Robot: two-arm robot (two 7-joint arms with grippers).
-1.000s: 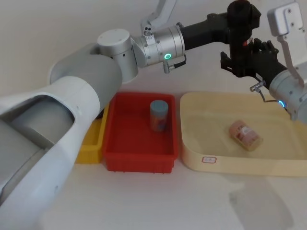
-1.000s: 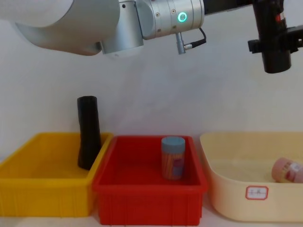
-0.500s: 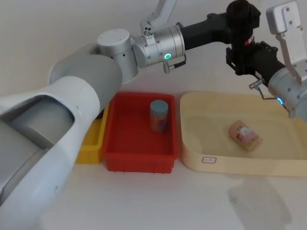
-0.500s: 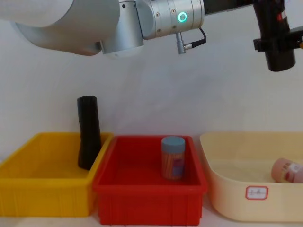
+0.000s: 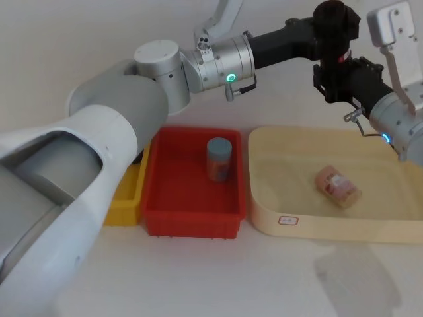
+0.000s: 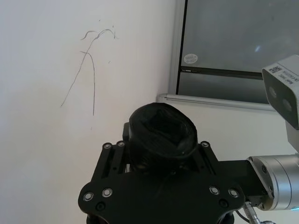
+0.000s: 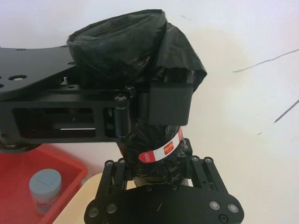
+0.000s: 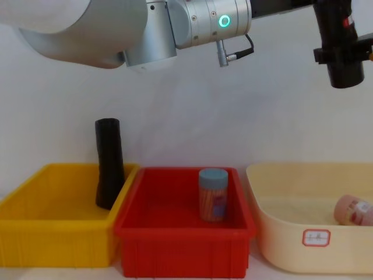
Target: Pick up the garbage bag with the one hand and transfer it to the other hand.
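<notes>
Left arm: silver, green glowing ring [image 5: 230,77] at the wrist, stretched across from the robot's left to the upper right of the head view, high above the bins. Left claw [image 7: 140,112]: clamped on the garbage bag [image 5: 334,33] near its upper end; one black finger pad [image 7: 169,103] presses flat on the plastic.

Right arm: silver, blue ring [image 5: 386,138], raised at the robot's right, reaching toward the same bag. Right claw [image 7: 152,179]: fingers on either side of the bag's lower end and close against it; whether they grip it firmly cannot be told from these views.

Garbage bag: thick black roll of crinkled plastic, held upright in the air, above the far edge of the cream tub [image 5: 264,218]. A white-and-red band [image 7: 161,150] circles it just above the right claw. A loose flap hangs off the upper end.

Other items: yellow bin [image 8: 35,233] with a slimmer black roll [image 8: 109,169] standing in it; red bin [image 8: 180,245] holding a blue-lidded canister [image 8: 213,194]; cream tub holding a pink jar [image 5: 337,186]. All three containers sit side by side on the pale surface [image 5: 198,277].

Obscured: the bag's top is cut off by the chest view's upper edge; the left arm's bulk covers most of the yellow bin in the head view.
</notes>
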